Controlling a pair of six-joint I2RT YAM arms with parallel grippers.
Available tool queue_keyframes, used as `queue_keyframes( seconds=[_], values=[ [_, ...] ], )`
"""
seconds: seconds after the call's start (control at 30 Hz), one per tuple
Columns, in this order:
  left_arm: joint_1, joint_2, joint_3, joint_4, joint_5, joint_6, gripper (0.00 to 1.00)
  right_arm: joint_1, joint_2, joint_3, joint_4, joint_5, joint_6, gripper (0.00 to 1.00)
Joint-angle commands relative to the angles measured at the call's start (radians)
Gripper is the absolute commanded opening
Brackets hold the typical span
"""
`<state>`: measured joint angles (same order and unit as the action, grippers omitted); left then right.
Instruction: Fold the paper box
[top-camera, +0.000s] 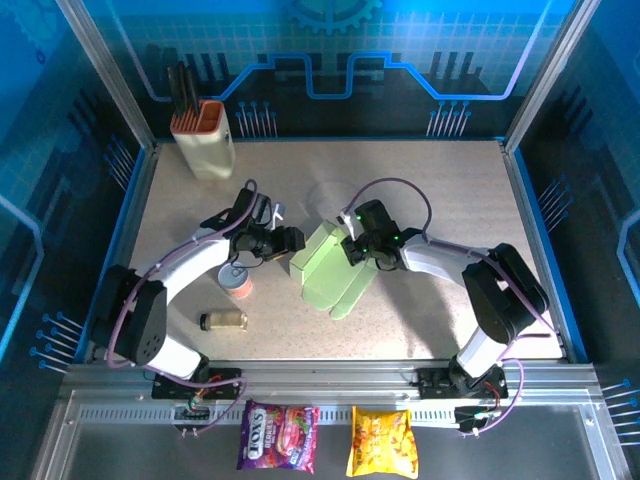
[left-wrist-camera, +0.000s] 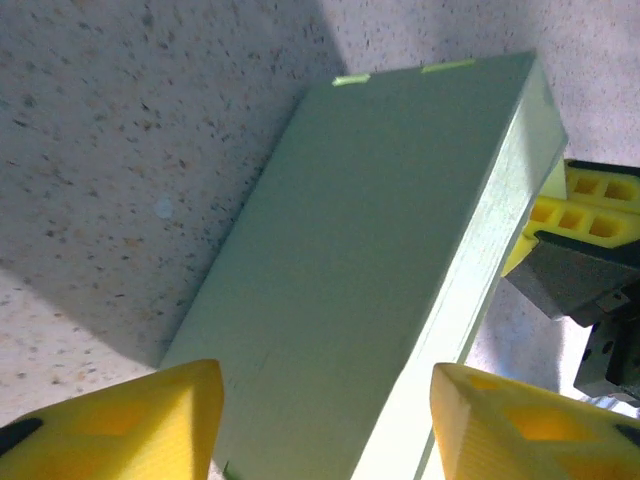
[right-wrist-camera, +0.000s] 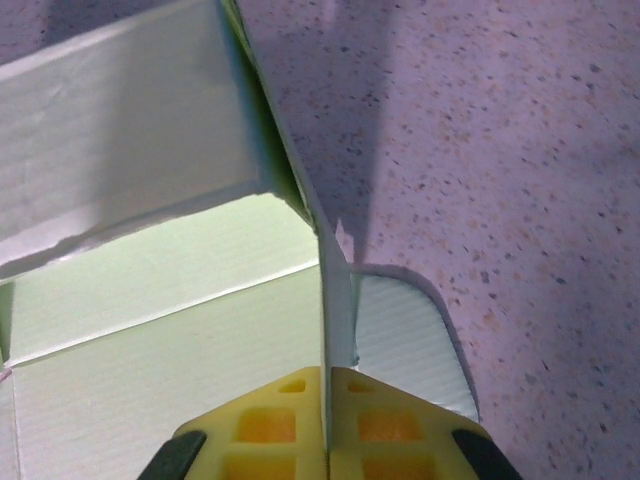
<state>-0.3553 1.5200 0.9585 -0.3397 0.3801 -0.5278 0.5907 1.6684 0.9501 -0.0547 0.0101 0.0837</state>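
- Yellow pads (right-wrist-camera: 270, 425) of the right gripper (right-wrist-camera: 325, 400) sit at the bottom centre of the right wrist view. They are pressed together on a thin upright wall of the paper box (right-wrist-camera: 150, 330), with only the card's edge between them.
- In that same view the pale green card spreads across the left half. A rounded flap (right-wrist-camera: 410, 340) lies flat on the speckled table (right-wrist-camera: 520, 150), just right of the pinched wall.
- In the left wrist view, the left gripper (left-wrist-camera: 325, 420) has its two yellow fingers (left-wrist-camera: 150, 420) well apart at the bottom of the frame, jaws open. The box's broad green panel runs up between them toward the upper right. Whether they touch its edges I cannot tell.
- From above, the box lies mid-table, the left gripper just beside its left end and the right gripper at its upper right side.
- Left of the box stands a small pink-sided can (top-camera: 237, 283). Below that a small bottle (top-camera: 224, 320) lies on its side.
- A cream holder (top-camera: 205, 145) stands at the upper left.
- Two snack packets (top-camera: 278, 437) lie at the bottom centre.
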Motion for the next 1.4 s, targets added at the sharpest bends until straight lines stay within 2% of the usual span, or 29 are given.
queue_keyframes(
  seconds=[0.0,0.2,0.33,0.63,0.93,1.1,1.37],
  values=[
    [0.004,0.021,0.014,0.068,0.110,-0.026,0.52,0.022,0.042,0.037,0.015,-0.075,-0.079,0.08],
    [-0.001,0.012,-0.034,0.147,0.151,-0.081,0.42,0.041,0.092,0.096,0.025,-0.126,-0.103,0.08],
    [-0.001,0.018,-0.062,0.183,0.160,-0.110,0.41,0.056,0.113,0.133,-0.009,-0.144,-0.105,0.09],
    [-0.002,0.011,-0.050,0.115,0.026,-0.075,0.44,0.081,0.077,0.151,-0.064,-0.149,-0.070,0.09],
    [-0.002,0.022,-0.079,0.110,0.002,-0.066,0.37,0.117,0.062,0.130,-0.060,-0.139,0.045,0.10],
    [-0.002,0.027,-0.092,0.097,-0.013,-0.057,0.37,0.133,0.076,0.100,-0.013,-0.075,0.097,0.17],
    [-0.001,0.027,-0.089,0.109,-0.006,-0.060,0.37,0.115,0.055,0.017,0.132,-0.020,0.092,0.33]
  ],
)
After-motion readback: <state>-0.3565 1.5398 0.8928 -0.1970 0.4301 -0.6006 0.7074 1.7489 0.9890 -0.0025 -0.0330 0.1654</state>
